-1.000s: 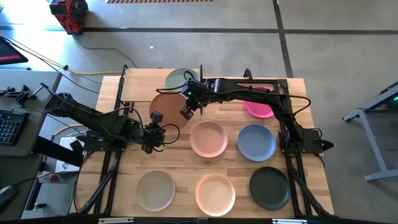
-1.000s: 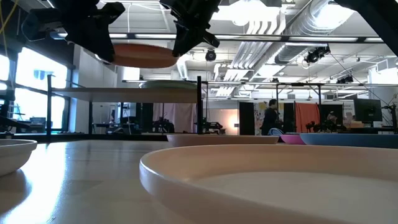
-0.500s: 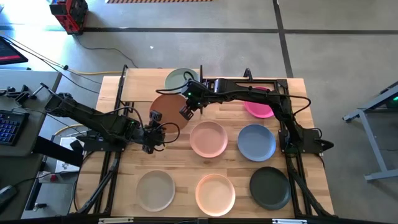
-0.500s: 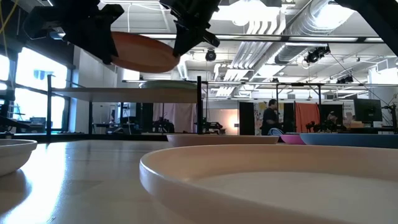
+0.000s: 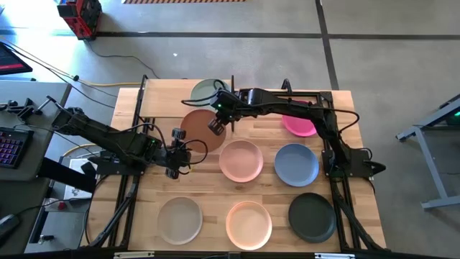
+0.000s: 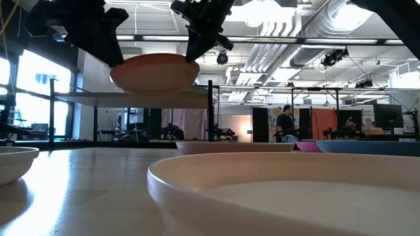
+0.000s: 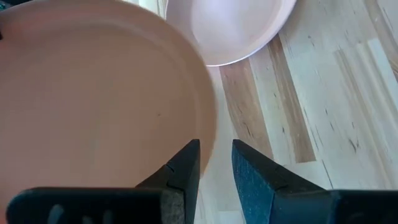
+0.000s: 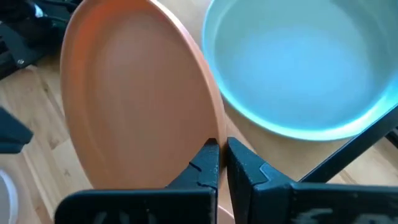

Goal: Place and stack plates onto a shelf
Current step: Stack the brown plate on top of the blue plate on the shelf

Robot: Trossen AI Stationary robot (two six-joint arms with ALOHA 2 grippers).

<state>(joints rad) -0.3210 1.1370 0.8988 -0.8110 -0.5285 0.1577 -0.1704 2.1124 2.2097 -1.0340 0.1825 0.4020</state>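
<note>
A salmon-orange plate (image 5: 195,124) hangs above the table, just in front of the shelf (image 5: 162,101). My right gripper (image 5: 215,126) is shut on its rim. My left gripper (image 5: 180,150) stands open beside the plate's near-left rim (image 7: 208,118). Bare table shows between its fingers, and they touch nothing. A pale green plate (image 5: 208,91) rests flat on the shelf board. In the low view the salmon plate (image 6: 154,72) hangs tilted a little above shelf level. My right gripper pinches the salmon plate's rim (image 8: 211,134) between its two fingers, at the plate's right side. The fingers (image 8: 205,163) slant down at it from the table's far right. The plate is lifted clear and sits tilted in the hold.
Several plates lie on the table: pink (image 5: 241,160), blue (image 5: 296,164), charcoal (image 5: 313,217), peach (image 5: 249,221), beige (image 5: 180,219) and magenta (image 5: 298,125). Black shelf posts (image 6: 210,111) stand at the board's corners. A person (image 6: 285,124) stands far off in the room.
My left gripper has opened and let go of the salmon plate's rim, staying where it was. The plate, level a second ago between both grippers, has tipped in my right gripper's hold. It now shows more of its underside in the low view.
</note>
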